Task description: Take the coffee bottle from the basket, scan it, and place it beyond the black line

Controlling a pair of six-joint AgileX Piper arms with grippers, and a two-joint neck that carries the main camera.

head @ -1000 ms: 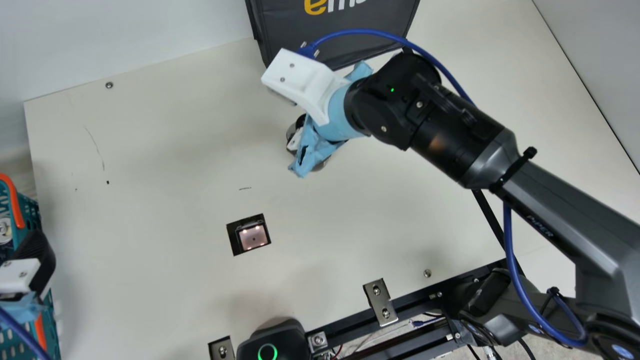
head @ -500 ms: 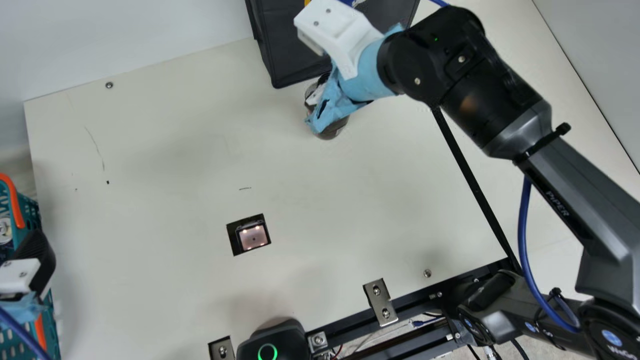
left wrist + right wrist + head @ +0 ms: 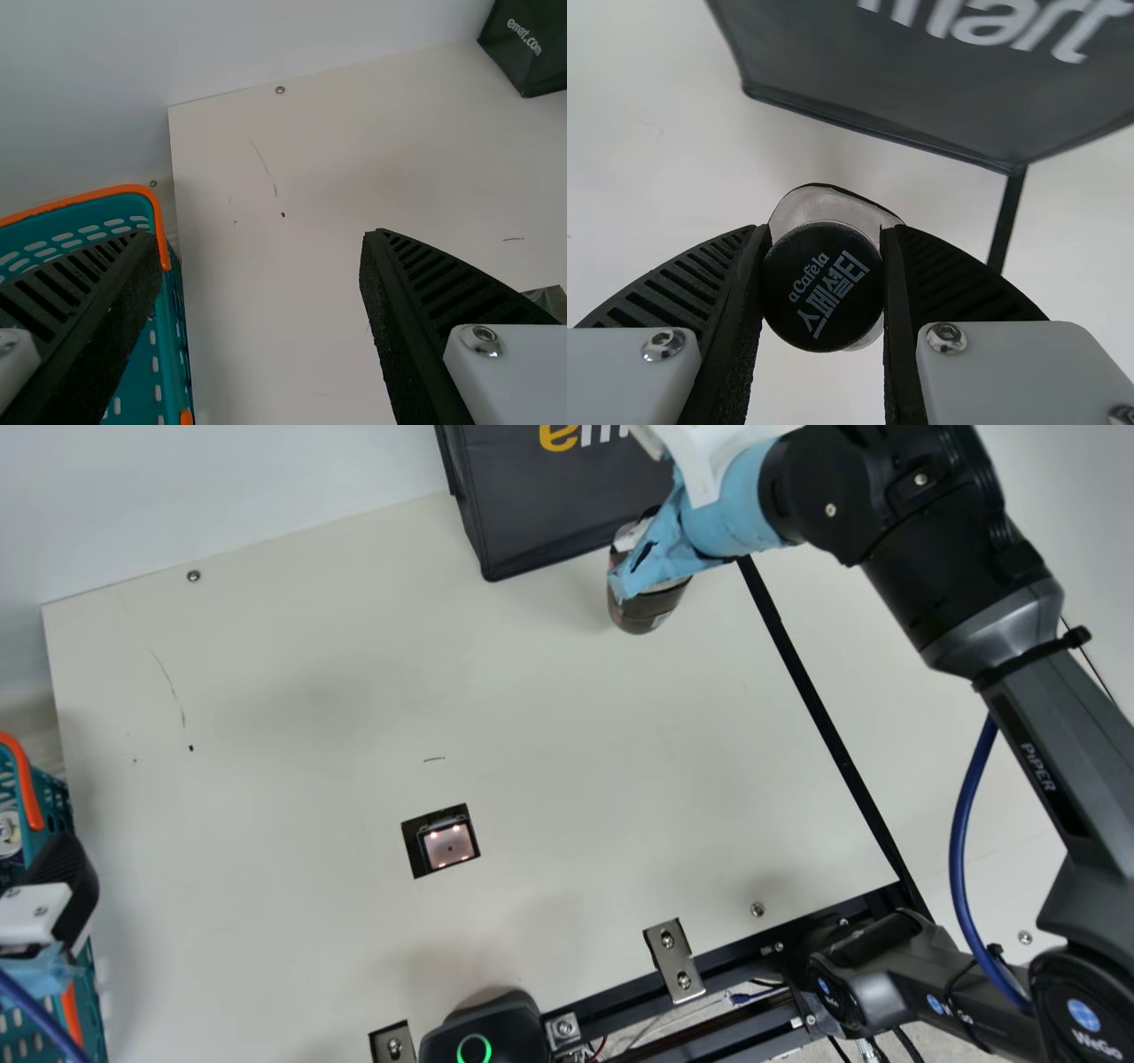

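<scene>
Main: right gripper (image 3: 625, 565) has coffee bottle (image 3: 645, 613) by dark bag (image 3: 549, 509), scanner (image 3: 449, 845) side of black line (image 3: 828, 735). Left gripper (image 3: 55, 895) at basket (image 3: 28, 788).
Left wrist: fingers (image 3: 434, 292) apart.
Right wrist: fingers (image 3: 700, 283) clamped on bottle, black cap (image 3: 822, 288) between.

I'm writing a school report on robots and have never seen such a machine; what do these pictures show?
It is a robot with two arms at a cream table. The main view comes from a camera on its neck, between the arms; the other two come from cameras on its wrists.

The right arm holds a coffee bottle between its jaws. The left arm is by a basket, jaws open and empty.

A dark bag stands on the table, which also has a small lit window and a black line.
</scene>
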